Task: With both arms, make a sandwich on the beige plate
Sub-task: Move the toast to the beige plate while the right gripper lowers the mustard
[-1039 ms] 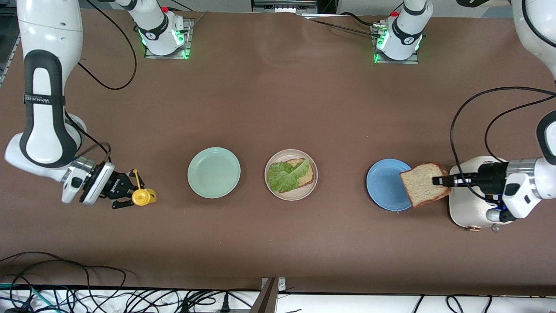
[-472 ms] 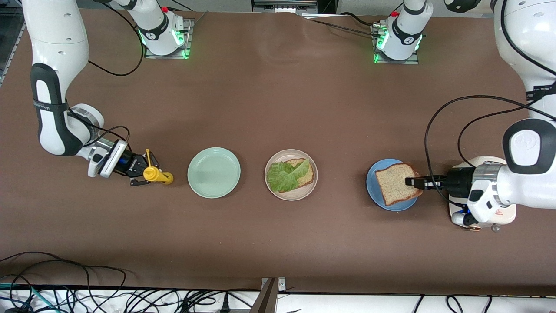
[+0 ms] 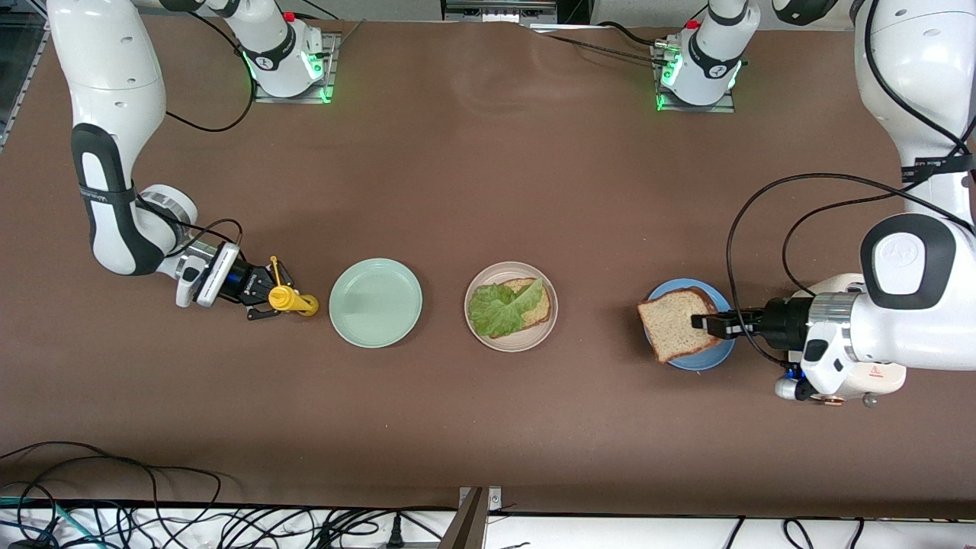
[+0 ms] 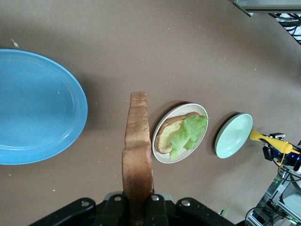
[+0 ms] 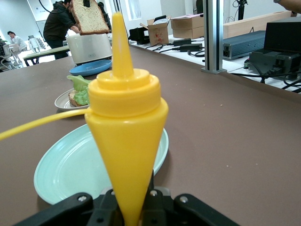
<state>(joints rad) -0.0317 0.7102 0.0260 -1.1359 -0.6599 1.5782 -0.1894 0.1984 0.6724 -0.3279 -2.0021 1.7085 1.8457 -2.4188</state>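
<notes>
Your left gripper is clamped on a bread slice, holding it up over the blue plate near the tabletop's left-arm end; the forearm is raised and tilted downward, pointing toward the table's middle. Your right gripper grips the yellow bottle, forearm low and level, beside the mint plate. The beige plate, mid-table, carries one slice with lettuce on it.
</notes>
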